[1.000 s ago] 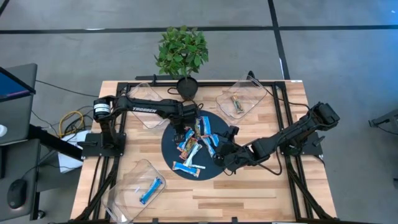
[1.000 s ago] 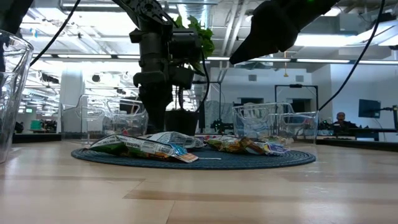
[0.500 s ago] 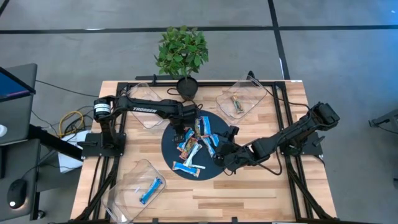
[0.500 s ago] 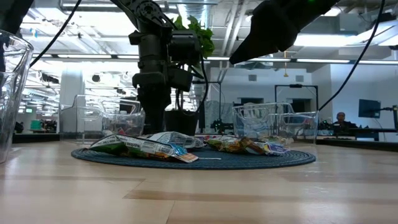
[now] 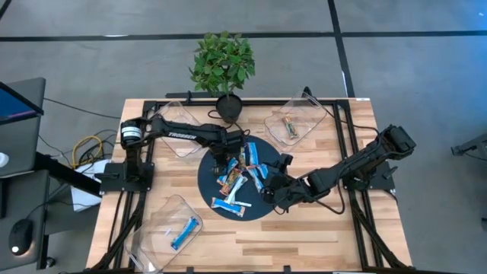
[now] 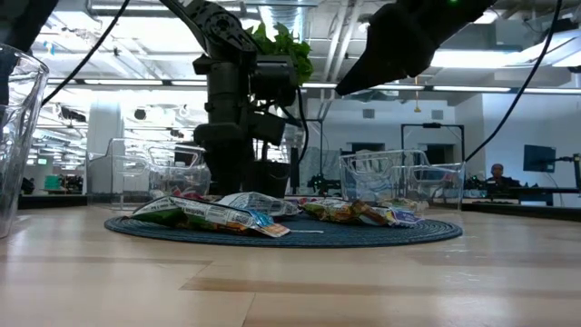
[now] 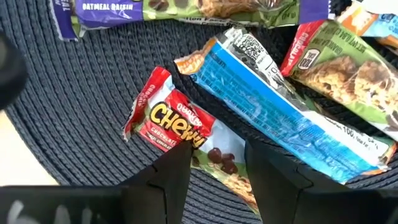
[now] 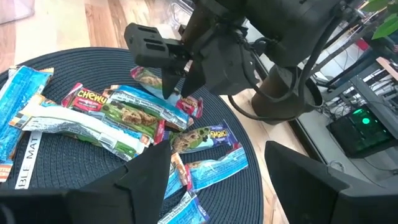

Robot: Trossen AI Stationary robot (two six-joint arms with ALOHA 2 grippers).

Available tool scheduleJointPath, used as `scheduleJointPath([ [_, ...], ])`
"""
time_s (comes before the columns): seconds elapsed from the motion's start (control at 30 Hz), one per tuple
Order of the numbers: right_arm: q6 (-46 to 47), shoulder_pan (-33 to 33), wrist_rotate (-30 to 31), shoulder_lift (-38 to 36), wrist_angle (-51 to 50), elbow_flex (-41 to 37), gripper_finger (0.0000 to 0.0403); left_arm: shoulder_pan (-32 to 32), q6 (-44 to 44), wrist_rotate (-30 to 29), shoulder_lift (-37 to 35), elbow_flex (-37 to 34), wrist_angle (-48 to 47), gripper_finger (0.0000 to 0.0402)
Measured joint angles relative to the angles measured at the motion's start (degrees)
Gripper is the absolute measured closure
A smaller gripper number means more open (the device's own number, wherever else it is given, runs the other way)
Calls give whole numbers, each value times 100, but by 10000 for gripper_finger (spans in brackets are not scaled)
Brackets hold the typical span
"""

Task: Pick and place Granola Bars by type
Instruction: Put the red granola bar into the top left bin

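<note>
Several granola bars (image 5: 242, 176) lie heaped on a round dark woven mat (image 5: 209, 183) at the table's middle. My left gripper (image 5: 220, 159) is low over the mat's far left part, open and pointing down. Its fingers stand on either side of a red Chewy bar (image 7: 177, 127) that lies flat on the mat; a blue bar (image 7: 267, 106) lies right beside it. My right gripper (image 5: 272, 190) hangs open and empty above the mat's right edge; it also shows in its own wrist view (image 8: 221, 180). My left gripper comes from above with one finger (image 7: 171, 177) on each side of the Chewy bar's near half (image 7: 214, 158). I cannot tell whether the fingers touch it. The bar lies flat on the mat.
A potted plant (image 5: 225, 68) stands at the far edge. Clear bins stand at the far left (image 5: 176, 125), at the far right (image 5: 298, 116) holding a bar, and at the near left (image 5: 171, 228) holding a blue bar. Bare wood lies along the near edge.
My left gripper has gone down toward the bars on the mat's far left part. The bars have not moved.
</note>
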Motion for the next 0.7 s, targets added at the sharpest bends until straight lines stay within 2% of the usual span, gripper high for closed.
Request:
scheduleJointPath([
  [0.17, 2, 0, 2, 0, -5, 0, 148, -6, 15, -4, 14, 34, -14, 269],
  [0.5, 2, 0, 2, 0, -52, 0, 148, -11, 117, 4, 39, 158, -10, 362],
  [0.7, 2, 0, 2, 0, -55, 0, 148, -11, 132, 7, 37, 162, -11, 386],
])
